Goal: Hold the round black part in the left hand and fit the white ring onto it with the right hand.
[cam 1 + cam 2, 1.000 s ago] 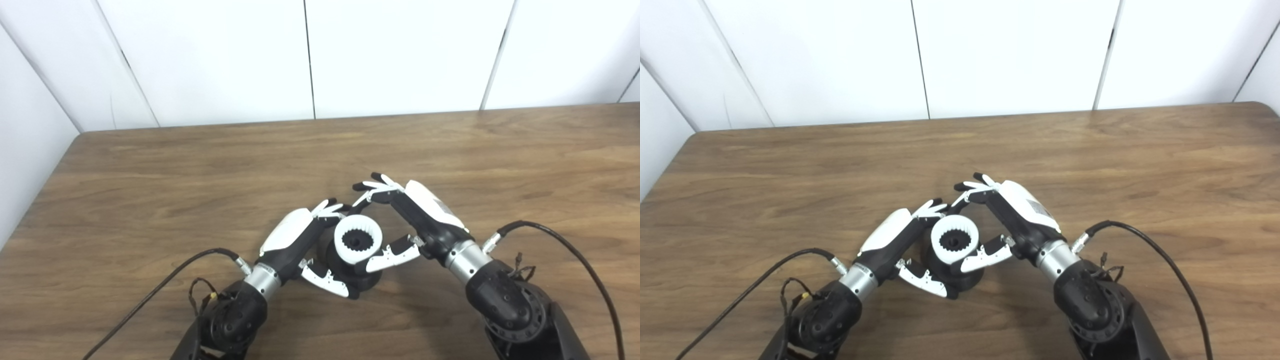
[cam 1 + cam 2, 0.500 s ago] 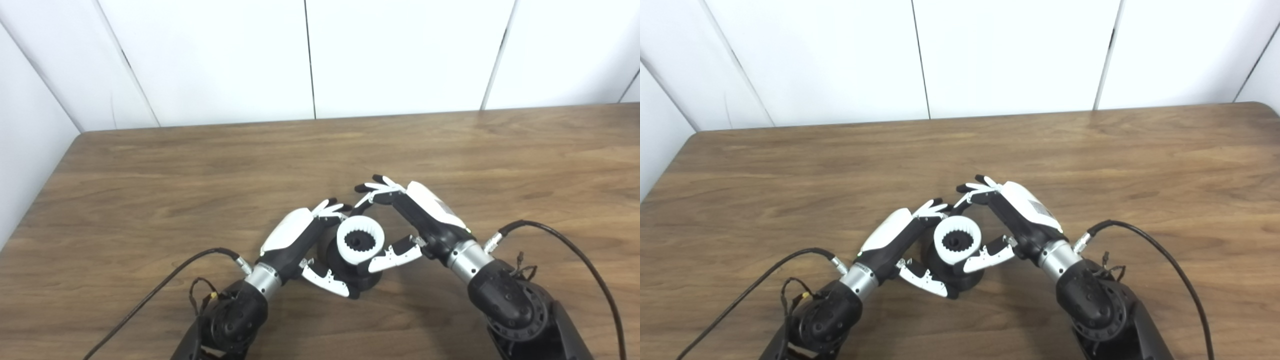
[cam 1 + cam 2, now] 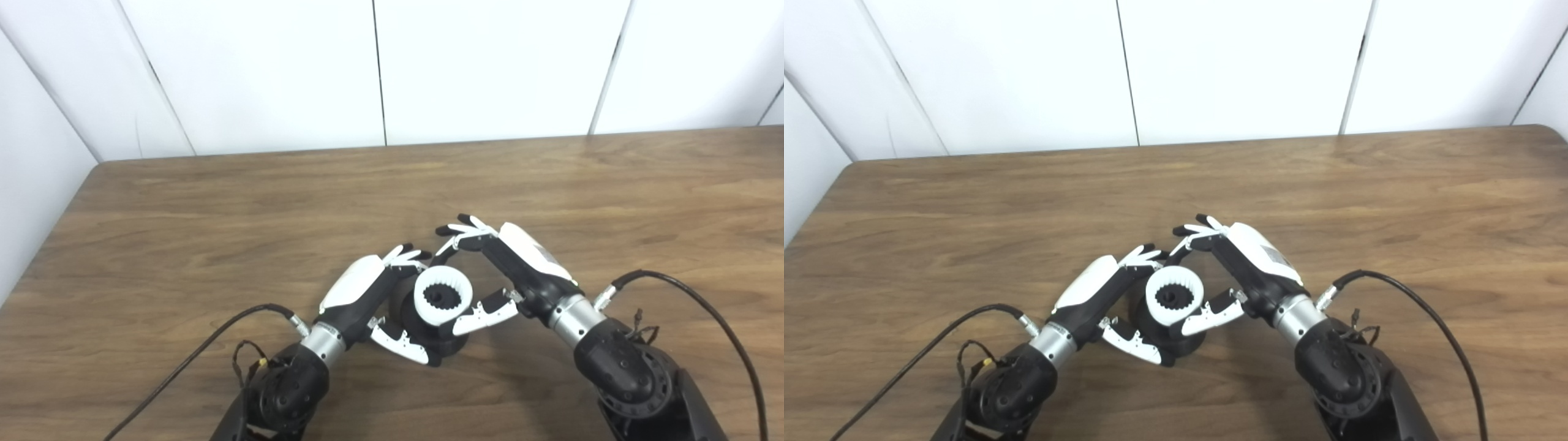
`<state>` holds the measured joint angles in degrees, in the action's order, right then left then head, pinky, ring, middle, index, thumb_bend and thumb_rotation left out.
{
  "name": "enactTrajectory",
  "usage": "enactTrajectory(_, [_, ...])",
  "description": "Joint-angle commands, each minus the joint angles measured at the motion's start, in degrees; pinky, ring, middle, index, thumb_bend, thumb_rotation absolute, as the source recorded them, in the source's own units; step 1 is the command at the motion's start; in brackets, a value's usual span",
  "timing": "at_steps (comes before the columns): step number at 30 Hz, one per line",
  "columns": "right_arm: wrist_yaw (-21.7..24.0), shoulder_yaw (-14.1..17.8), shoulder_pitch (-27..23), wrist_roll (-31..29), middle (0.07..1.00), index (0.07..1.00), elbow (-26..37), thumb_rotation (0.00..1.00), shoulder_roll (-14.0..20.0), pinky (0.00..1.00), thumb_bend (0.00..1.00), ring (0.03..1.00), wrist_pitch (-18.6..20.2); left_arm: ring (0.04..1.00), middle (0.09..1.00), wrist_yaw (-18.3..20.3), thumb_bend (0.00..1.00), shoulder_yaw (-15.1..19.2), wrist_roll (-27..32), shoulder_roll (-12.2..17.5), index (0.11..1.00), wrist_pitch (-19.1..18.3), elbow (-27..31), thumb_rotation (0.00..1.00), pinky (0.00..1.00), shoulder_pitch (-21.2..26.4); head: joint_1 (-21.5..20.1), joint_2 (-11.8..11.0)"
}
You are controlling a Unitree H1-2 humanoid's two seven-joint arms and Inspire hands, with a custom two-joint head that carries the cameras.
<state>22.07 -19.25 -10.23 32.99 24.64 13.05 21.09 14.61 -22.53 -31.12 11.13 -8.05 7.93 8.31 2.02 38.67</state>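
Observation:
The round black part (image 3: 452,346) stands on the table near the front edge, tilted a little toward me. My left hand (image 3: 360,291) is partly closed around it from the left, fingers behind it and thumb in front. The white ring (image 3: 436,316), toothed on the inside, sits on the top of the black part, with dark material showing through its hole. My right hand (image 3: 522,264) grips the ring from the right, its thumb pressed on the ring's near right rim and its fingers curved over the far rim.
The wooden table (image 3: 184,214) stretches back to a white panelled wall (image 3: 490,67). A black cable (image 3: 202,350) trails from the left wrist and another cable (image 3: 704,301) loops from the right wrist. The table's left edge lies at far left.
The right hand and the white ring have shifted a little to the right and sunk slightly on the black part. The left hand has barely moved.

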Motion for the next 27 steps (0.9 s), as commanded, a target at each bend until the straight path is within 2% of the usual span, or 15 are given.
enactTrajectory(1, [-1.2,0.3,-1.8,0.1,0.879,0.488,0.1,0.15,0.0,1.00,0.52,0.990,-2.4,1.000,0.922,1.9,0.89,-0.8,-0.4,0.7,0.603,-1.2,0.0,0.18,0.93,-0.7,0.0,0.0])
enactTrajectory(27, [-1.0,-0.3,-2.0,0.2,0.882,0.488,0.5,0.15,-0.9,1.00,0.53,0.994,-1.9,1.000,0.926,1.8,0.89,-1.1,-0.7,0.3,0.622,-2.1,0.1,0.19,0.93,-0.6,0.1,0.2])
